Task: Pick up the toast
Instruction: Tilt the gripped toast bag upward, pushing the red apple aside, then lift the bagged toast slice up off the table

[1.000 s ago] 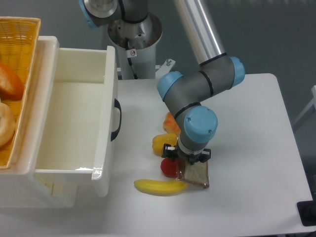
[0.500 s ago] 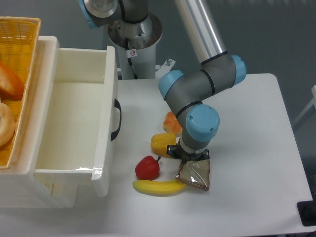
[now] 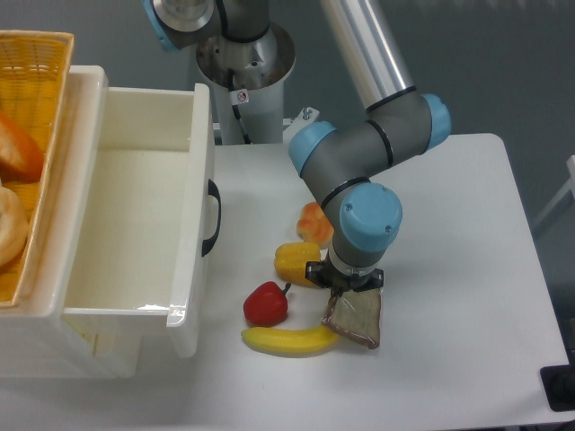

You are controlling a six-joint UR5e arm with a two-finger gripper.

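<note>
The toast is a flat grey-brown slice with a darker crust. It lies on the white table, just right of the banana. My gripper points straight down over the toast's far edge and touches or nearly touches it. The fingertips are hidden, so only the black finger base shows. I cannot tell whether the jaws are closed on the slice.
A red apple lies left of the toast. A yellow pepper and an orange piece lie behind it. A white bin with a black handle stands at the left, with a wicker basket of bread rolls further left.
The red apple rolled left, away from the gripper, and stopped beside the banana's left end. The wrist shifted slightly right. The toast has barely moved.
</note>
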